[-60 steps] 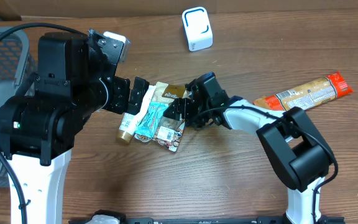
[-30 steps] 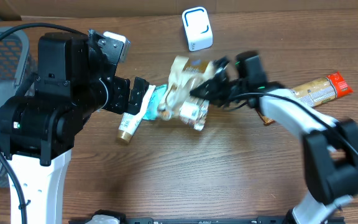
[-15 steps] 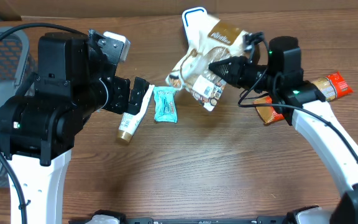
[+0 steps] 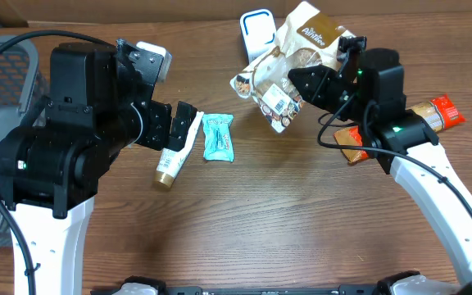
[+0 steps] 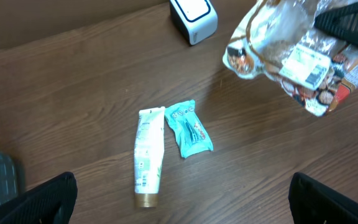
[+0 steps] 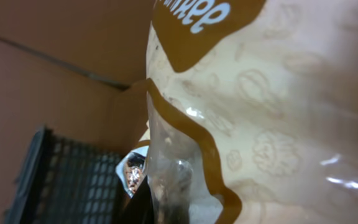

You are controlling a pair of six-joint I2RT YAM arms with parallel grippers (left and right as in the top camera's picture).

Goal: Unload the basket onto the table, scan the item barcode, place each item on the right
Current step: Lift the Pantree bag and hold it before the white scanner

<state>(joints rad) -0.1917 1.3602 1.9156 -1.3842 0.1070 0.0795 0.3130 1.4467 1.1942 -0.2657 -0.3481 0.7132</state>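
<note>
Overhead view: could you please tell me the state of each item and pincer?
left pincer: open, empty.
right pincer: shut on the snack bag.
snack bag: lifted, held by the right pincer.
scanner: upright, partly hidden by the snack bag.
tube: lying flat.
teal packet: lying flat beside the tube.
orange packet: lying flat, partly hidden by the right arm.

You are viewing a bag (image 4: 289, 70) showing cream with a brown band and pale nut motifs, a teal packet (image 4: 218, 137), a white, gold-capped tube (image 4: 176, 147) and a white, blue-edged scanner (image 4: 252, 24).
</note>
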